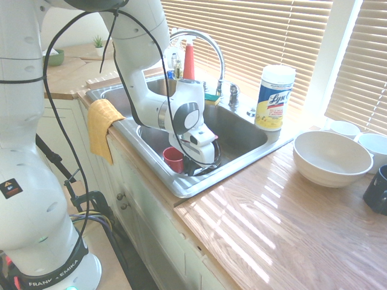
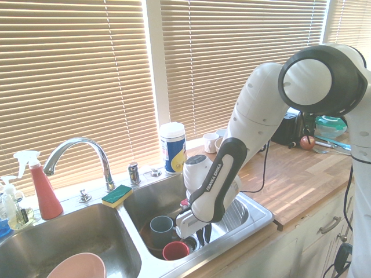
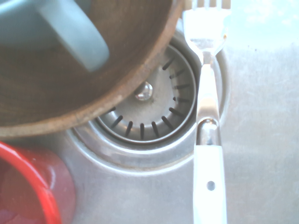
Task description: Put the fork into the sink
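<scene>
The fork (image 3: 208, 140), white handle and silver tines, shows in the wrist view, lying lengthwise past the drain strainer (image 3: 145, 105) close over the basin floor. Neither exterior view shows it, so I cannot tell whether it is held. My gripper (image 2: 203, 234) is low inside the right basin of the steel sink (image 2: 255, 217), with its dark fingers together. In the first exterior view the white hand (image 1: 202, 145) hides the fingertips inside the sink (image 1: 242, 160).
A red cup (image 2: 175, 250) and a grey-blue mug (image 2: 161, 227) in a brown bowl (image 3: 70, 84) crowd the basin beside the gripper. On the counter stand a wipes canister (image 1: 275, 96) and a white bowl (image 1: 331, 157). A yellow cloth (image 1: 101, 124) hangs over the rim.
</scene>
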`<state>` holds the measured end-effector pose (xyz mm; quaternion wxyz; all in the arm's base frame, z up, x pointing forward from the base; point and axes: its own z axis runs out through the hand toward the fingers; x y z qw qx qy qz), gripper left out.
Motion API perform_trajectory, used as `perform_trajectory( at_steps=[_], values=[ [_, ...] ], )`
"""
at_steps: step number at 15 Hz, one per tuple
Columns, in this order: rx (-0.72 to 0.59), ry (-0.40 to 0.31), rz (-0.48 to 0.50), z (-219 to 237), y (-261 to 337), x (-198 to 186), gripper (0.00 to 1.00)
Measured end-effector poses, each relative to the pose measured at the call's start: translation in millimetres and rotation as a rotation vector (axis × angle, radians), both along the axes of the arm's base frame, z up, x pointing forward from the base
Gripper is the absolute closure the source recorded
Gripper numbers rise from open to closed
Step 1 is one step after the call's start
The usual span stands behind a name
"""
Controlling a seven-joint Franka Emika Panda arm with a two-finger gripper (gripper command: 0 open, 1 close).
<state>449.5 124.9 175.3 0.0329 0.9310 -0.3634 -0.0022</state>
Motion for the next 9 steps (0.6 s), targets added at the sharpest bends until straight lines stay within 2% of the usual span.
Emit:
perform_trajectory(
  at_steps=[6,9],
  values=[
    [0.006,-0.036,0.005,11.9,5.5,13.0,0.0],
    [0.013,-0.091,0.006,66.1,12.7,25.1,0.0]
  ],
)
